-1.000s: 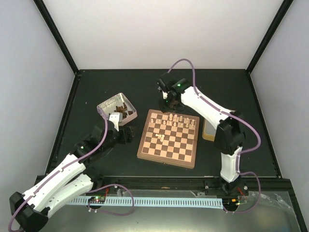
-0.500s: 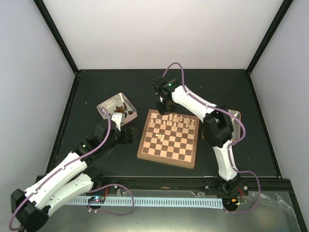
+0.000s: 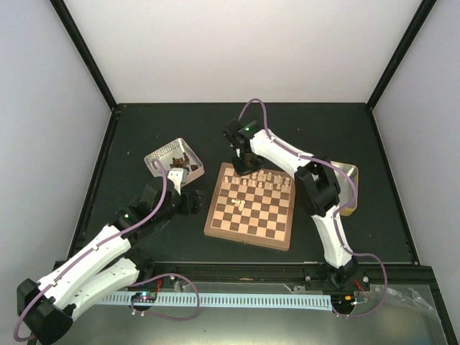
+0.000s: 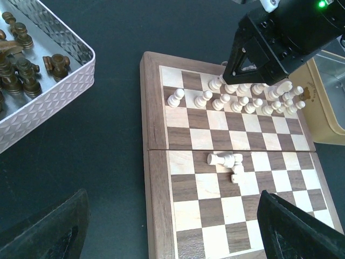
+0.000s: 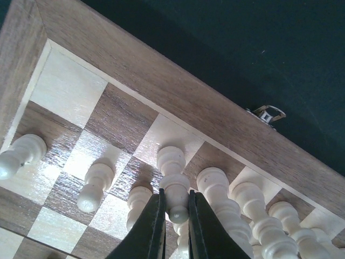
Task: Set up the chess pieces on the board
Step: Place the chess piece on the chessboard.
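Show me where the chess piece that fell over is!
In the left wrist view the fallen piece lies on its side just left of the middle of the board, apart from the standing pieces at the far edge.

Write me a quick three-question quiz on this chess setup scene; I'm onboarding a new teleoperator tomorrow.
1. Fill in: the dark pieces lie in the ___.
2. True or false: the left gripper holds a piece.
3. What does the right gripper pinch over the board? A nothing; B a cream chess piece; C a dark one.
Key: 1 tin, left of the board. 2 False, it is open and empty. 3 B.
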You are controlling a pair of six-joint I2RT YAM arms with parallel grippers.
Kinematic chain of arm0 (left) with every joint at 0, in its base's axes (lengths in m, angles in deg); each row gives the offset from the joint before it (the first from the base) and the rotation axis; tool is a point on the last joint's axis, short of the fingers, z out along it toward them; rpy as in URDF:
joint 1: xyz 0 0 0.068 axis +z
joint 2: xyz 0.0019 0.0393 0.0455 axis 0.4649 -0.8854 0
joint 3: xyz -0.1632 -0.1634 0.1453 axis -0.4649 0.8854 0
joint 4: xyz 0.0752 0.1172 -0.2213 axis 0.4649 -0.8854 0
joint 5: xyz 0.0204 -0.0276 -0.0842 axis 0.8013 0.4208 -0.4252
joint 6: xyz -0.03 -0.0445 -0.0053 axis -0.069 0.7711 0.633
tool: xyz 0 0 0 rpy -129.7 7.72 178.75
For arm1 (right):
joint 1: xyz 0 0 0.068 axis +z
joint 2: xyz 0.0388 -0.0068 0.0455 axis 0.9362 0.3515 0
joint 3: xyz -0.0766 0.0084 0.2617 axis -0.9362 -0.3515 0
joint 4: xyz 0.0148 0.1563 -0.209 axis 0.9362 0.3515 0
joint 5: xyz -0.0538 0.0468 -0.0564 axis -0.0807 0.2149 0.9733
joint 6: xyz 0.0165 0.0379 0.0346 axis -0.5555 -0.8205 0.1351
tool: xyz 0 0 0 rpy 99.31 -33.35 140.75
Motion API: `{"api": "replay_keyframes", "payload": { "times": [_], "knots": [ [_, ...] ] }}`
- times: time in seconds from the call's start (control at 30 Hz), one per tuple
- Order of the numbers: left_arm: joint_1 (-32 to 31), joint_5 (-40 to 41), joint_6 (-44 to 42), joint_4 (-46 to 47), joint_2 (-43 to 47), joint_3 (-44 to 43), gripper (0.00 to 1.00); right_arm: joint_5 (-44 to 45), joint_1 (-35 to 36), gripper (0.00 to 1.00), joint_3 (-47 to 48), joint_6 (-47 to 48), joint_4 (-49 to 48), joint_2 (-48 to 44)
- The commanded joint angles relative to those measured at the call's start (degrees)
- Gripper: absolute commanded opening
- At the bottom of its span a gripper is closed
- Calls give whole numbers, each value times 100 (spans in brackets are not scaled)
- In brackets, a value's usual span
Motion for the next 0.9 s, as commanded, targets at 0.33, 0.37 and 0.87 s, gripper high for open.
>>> {"api": "replay_keyframes", "payload": {
  "times": [0.33, 0.37, 0.87],
  "knots": [
    [63, -86, -79, 86, -1, 5, 87, 266, 109, 21, 348, 75, 130, 189],
    [66, -85, -81, 88, -2, -2, 87, 285, 105, 22, 351, 68, 118, 187],
    [70, -41, -16, 115, 103, 18, 87, 494, 110, 39, -631, -506, -1067, -1143]
  ]
}}
